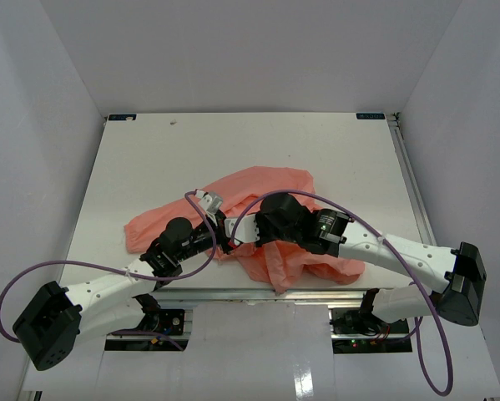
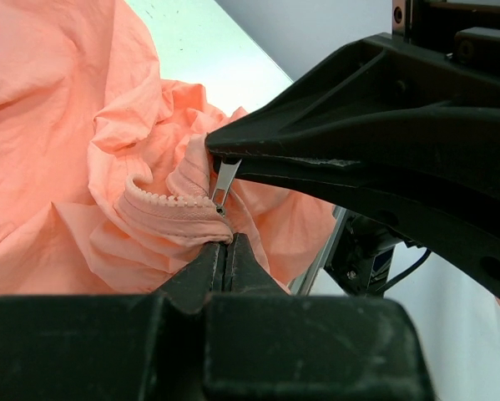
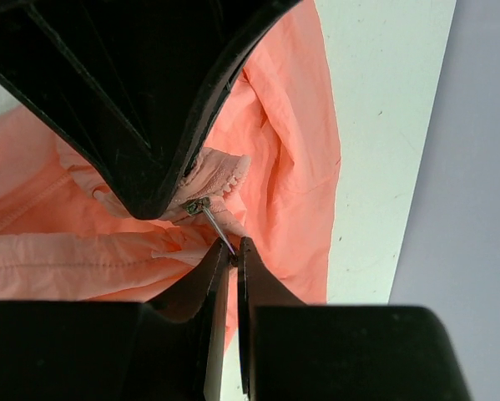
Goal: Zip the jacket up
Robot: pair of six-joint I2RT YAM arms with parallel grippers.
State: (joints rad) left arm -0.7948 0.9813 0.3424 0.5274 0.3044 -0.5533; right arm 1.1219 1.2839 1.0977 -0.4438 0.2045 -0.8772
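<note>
Top camera looks down from behind; both wrist cameras closely share the zipper pull (image 2: 224,180).

The jacket (image 1: 266,185) lies bunched on the table (image 1: 233,142), toward its near edge and about midway across, with one fold seemingly spilling over that edge. The left gripper (image 2: 226,251) and right gripper (image 3: 234,247) meet tip to tip over the garment's middle. Between them stands the zipper pull (image 2: 224,180), the right gripper clamped on its free end and the left gripper on the zipper tape (image 2: 170,210) just beneath it.
</note>
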